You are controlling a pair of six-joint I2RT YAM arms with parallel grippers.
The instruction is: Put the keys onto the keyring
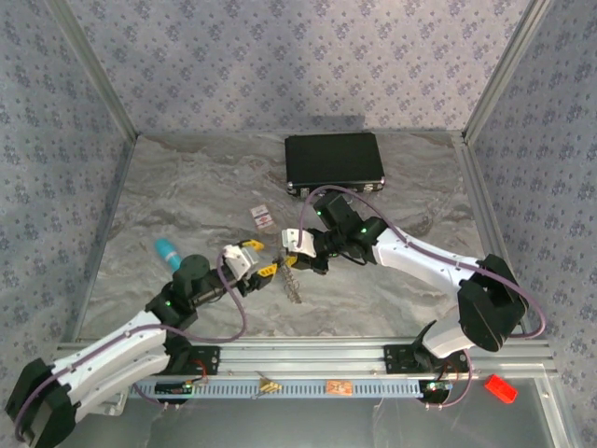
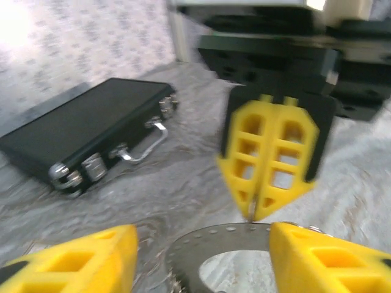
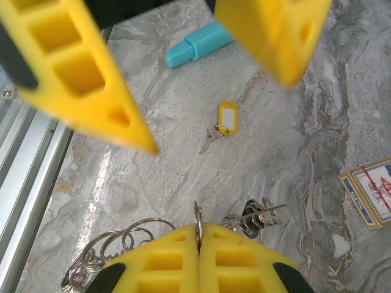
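While right gripper [image 2: 252, 210] pinches keyring [image 2: 226, 234] beside spread left gripper [image 2: 203, 244], right wrist shows key [image 3: 226, 118].

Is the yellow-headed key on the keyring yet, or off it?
Off: the key lies loose on the table, apart from the keyring pinched in the right gripper.

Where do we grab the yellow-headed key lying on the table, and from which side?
By its yellow head, straight from above, fingers across the head's narrow width. The key lies flat on the table, so a side approach finds no edge, and the thin blade offers little to pinch. The left gripper is open; the right gripper is shut on the keyring.
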